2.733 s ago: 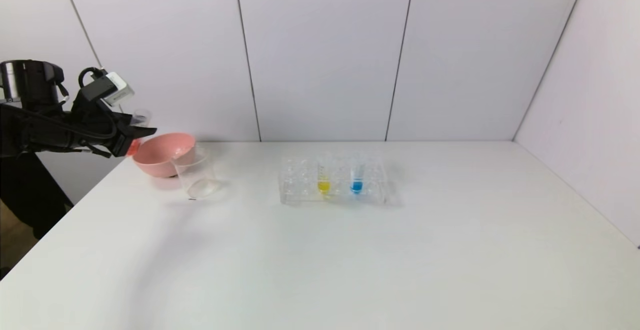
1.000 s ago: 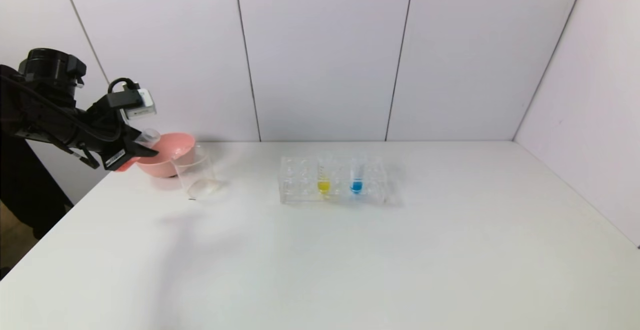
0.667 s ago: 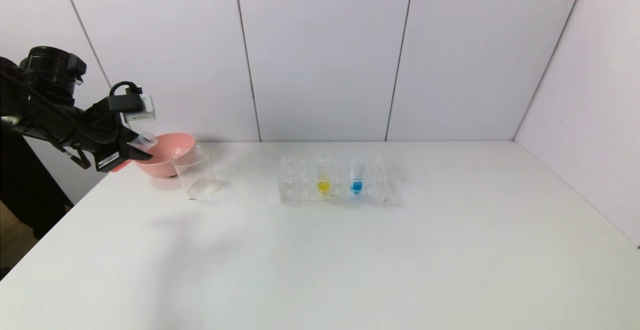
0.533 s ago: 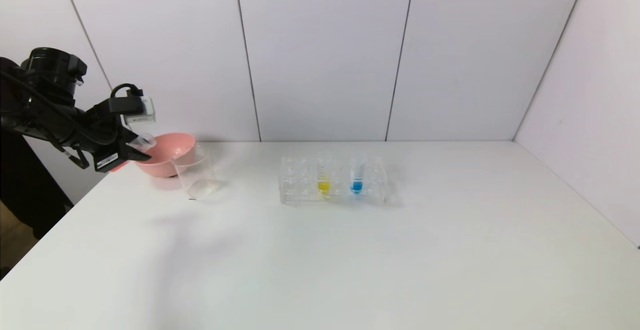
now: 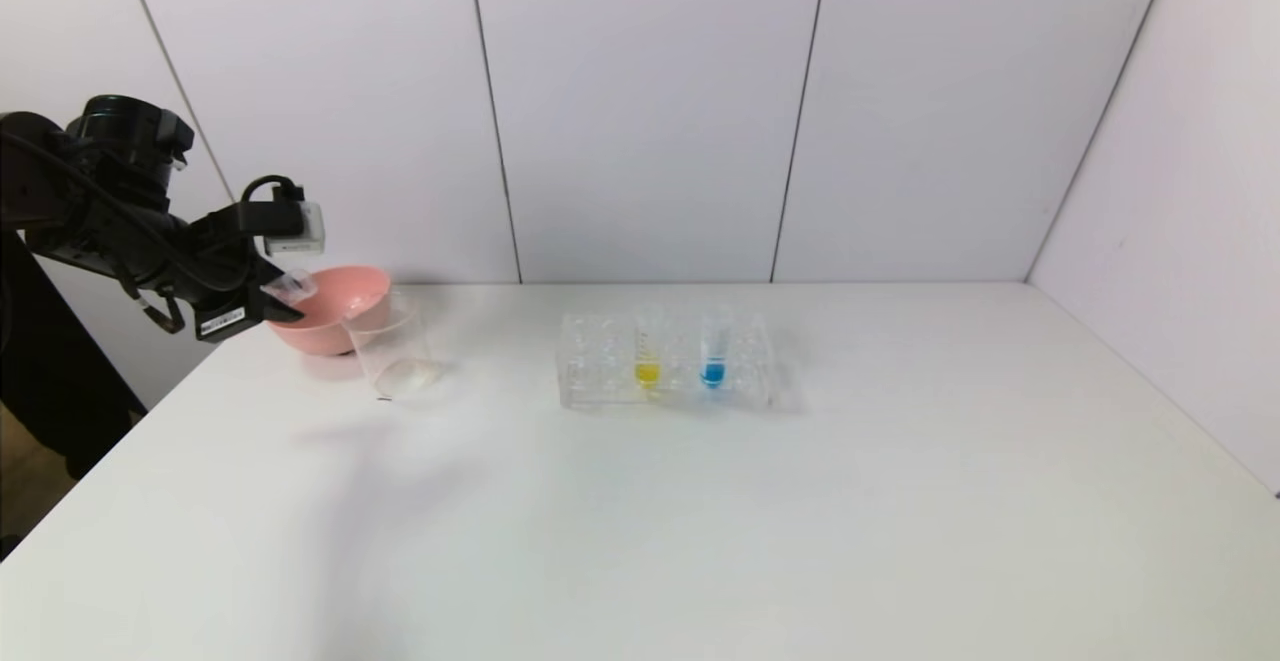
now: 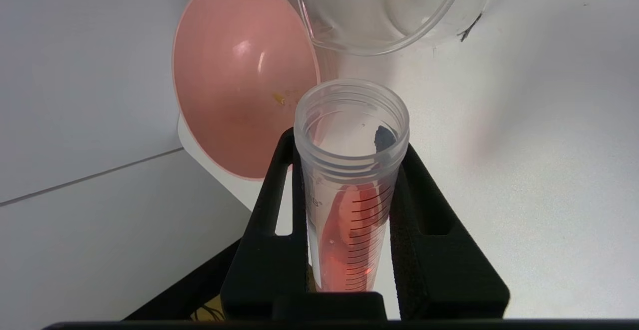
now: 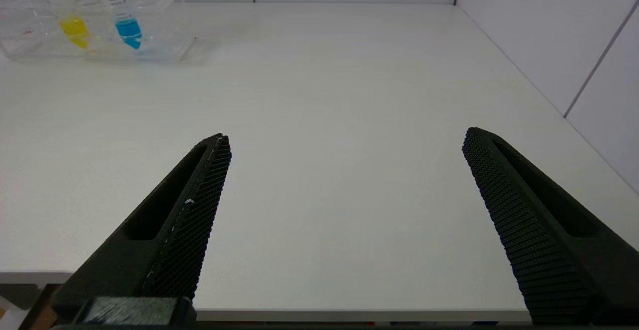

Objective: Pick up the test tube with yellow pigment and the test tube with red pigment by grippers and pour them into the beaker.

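Observation:
My left gripper (image 5: 272,303) is shut on the test tube with red pigment (image 6: 350,185) at the table's far left. The tube lies tilted, its open mouth (image 5: 290,286) by the near rim of the pink bowl (image 5: 345,291). Red liquid spreads along the tube's lower side. The clear beaker (image 5: 388,346) stands just right of the bowl, in front of it, and shows beyond the tube mouth as the beaker (image 6: 324,20) in the left wrist view. The test tube with yellow pigment (image 5: 647,353) stands in the clear rack (image 5: 600,366). My right gripper (image 7: 347,140) hangs open over the table's front edge.
A blue-tipped tube (image 5: 713,353) stands in the rack beside the yellow one. The pink bowl (image 6: 234,100) has a small yellow-orange speck inside. White walls close the table at the back and right; the white table (image 5: 640,521) spreads wide in front.
My left gripper came down from above the bowl and tipped the red tube over. In the last second it shifted slightly right, toward the bowl and beaker.

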Controlling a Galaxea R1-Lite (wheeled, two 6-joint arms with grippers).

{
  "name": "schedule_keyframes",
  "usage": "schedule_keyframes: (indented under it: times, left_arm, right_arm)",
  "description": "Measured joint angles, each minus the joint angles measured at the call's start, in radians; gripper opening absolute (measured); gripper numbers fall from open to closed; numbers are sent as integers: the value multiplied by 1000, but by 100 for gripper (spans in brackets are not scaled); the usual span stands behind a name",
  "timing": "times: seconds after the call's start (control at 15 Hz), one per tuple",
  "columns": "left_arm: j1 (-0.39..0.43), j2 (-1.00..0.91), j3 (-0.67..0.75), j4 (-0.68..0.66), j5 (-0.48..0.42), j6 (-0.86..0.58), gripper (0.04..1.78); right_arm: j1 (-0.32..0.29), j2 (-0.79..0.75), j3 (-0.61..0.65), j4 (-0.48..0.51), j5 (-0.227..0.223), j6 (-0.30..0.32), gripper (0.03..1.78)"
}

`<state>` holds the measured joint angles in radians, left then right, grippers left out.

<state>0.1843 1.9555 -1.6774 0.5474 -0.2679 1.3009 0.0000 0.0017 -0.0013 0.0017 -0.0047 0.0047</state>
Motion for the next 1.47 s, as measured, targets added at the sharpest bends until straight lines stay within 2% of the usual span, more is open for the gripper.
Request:
schedule_keyframes:
  times: [1.47]
  left_arm:
    - [-63,16,-27,7,140,1,47]
  right_arm:
    - [0,0,0,0,0,0,170]
